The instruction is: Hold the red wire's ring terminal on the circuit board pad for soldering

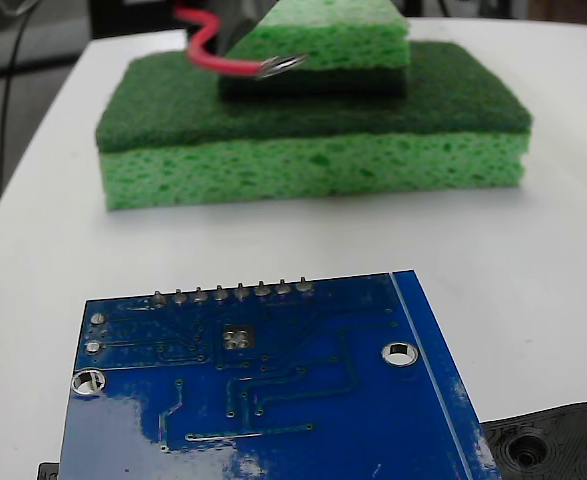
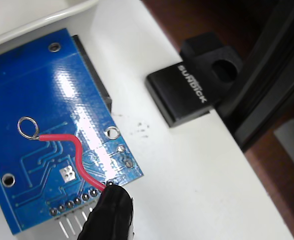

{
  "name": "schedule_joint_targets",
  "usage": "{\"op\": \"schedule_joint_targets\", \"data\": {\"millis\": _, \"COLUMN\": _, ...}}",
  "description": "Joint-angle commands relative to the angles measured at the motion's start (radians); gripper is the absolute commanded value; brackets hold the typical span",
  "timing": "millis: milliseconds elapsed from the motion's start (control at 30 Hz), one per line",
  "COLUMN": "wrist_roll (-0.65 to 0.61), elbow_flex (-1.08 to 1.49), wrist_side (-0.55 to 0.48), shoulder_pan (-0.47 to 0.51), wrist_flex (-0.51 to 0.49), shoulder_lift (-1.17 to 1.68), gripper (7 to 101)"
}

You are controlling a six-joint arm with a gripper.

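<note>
The blue circuit board (image 1: 303, 400) lies close in the fixed view, and its square silver pad (image 1: 238, 338) sits bare just in front of the row of grey solder joints. The red wire (image 1: 213, 55) hangs high behind the board, in front of the sponges, and its ring terminal (image 1: 281, 65) is in the air, well clear of the board. From the wrist view, the black gripper (image 2: 110, 197) is shut on the red wire (image 2: 74, 150). The ring terminal (image 2: 27, 126) shows up and left of the pad (image 2: 66, 174), over the circuit board (image 2: 46, 100).
Two green sponges, a small one (image 1: 333, 40) on a large one (image 1: 313, 150), stand behind the board. A black plastic plate (image 1: 563, 440) lies at the board's right. A black block (image 2: 187, 92) sits by the table edge in the wrist view.
</note>
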Motion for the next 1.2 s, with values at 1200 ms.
{"op": "schedule_joint_targets", "data": {"millis": 1200, "wrist_roll": 0.350, "elbow_flex": -0.373, "wrist_side": 0.267, "shoulder_pan": -0.130, "wrist_flex": 0.399, "shoulder_lift": -0.350, "gripper": 100.3}}
